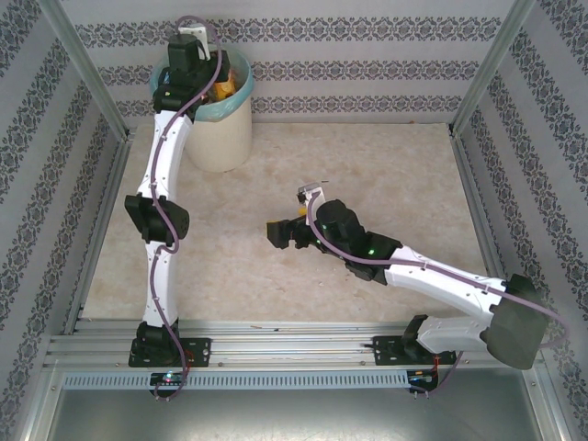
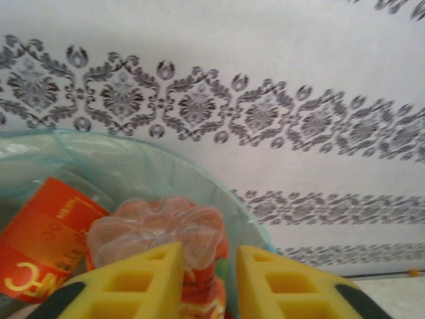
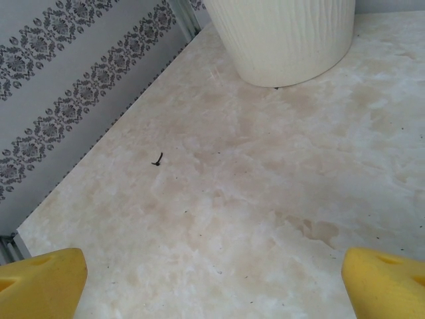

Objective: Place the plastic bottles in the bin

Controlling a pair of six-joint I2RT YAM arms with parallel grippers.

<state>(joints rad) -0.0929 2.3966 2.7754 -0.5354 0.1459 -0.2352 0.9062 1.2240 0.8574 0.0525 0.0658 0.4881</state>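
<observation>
The bin (image 1: 220, 138) stands at the back left of the table, its turquoise liner (image 2: 133, 159) folded over the rim. My left gripper (image 1: 188, 64) hangs over the bin's mouth. In the left wrist view its yellow fingers are nearly closed. Just below them lies a clear bottle with an orange label (image 2: 159, 222), its base towards the camera and a small gap left to the right finger. Beside it inside the bin is a red-labelled bottle (image 2: 46, 246). My right gripper (image 1: 276, 231) is well above mid-table, wide open (image 3: 212, 292), with only bare tabletop between its fingers.
The cream ribbed wall of the bin (image 3: 285, 33) rises ahead of the right gripper. A small dark speck (image 3: 158, 159) lies on the marbled tabletop. Patterned walls enclose the table on three sides, with a metal rail along the near edge (image 1: 294, 344).
</observation>
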